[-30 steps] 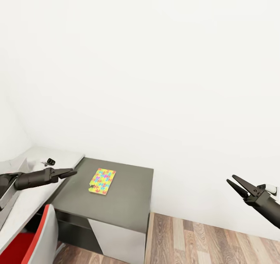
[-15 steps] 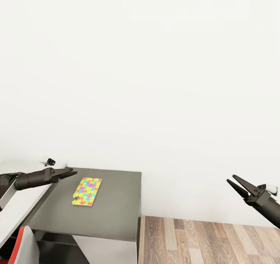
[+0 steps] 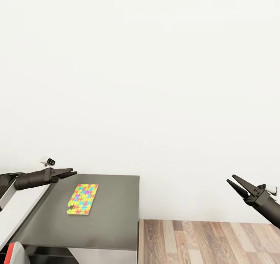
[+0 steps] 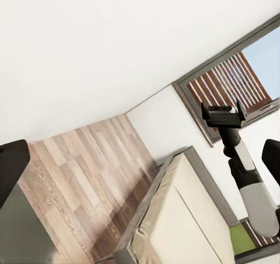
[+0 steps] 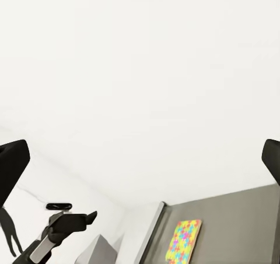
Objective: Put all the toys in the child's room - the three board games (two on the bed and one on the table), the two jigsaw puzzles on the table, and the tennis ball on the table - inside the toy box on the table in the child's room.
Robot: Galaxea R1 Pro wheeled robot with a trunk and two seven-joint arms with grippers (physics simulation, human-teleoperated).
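Note:
One jigsaw puzzle (image 3: 82,204), a thin multicoloured sheet, lies flat on the dark grey cabinet top of the table (image 3: 112,213); it also shows in the right wrist view as the puzzle (image 5: 184,239). My left gripper (image 3: 74,171) hovers open above the cabinet's far left corner, short of the puzzle and not touching it. Far to the right my right gripper (image 3: 230,178) hangs open over the floor, holding nothing. The left wrist view looks at the bed (image 4: 192,217) with its bare beige mattress. The toy box and tennis ball are out of view.
The pale desk top (image 3: 21,207) runs off to the left, with a red chair (image 3: 11,254) below it. Wood-plank floor (image 3: 202,240) lies right of the cabinet, under a white wall. A dark-framed window (image 4: 233,83) stands beyond the bed.
The whole head view has swung, so the cabinet and puzzle now sit lower and further left in the picture. Both arms hold the same pose, and the puzzle has not moved on the cabinet.

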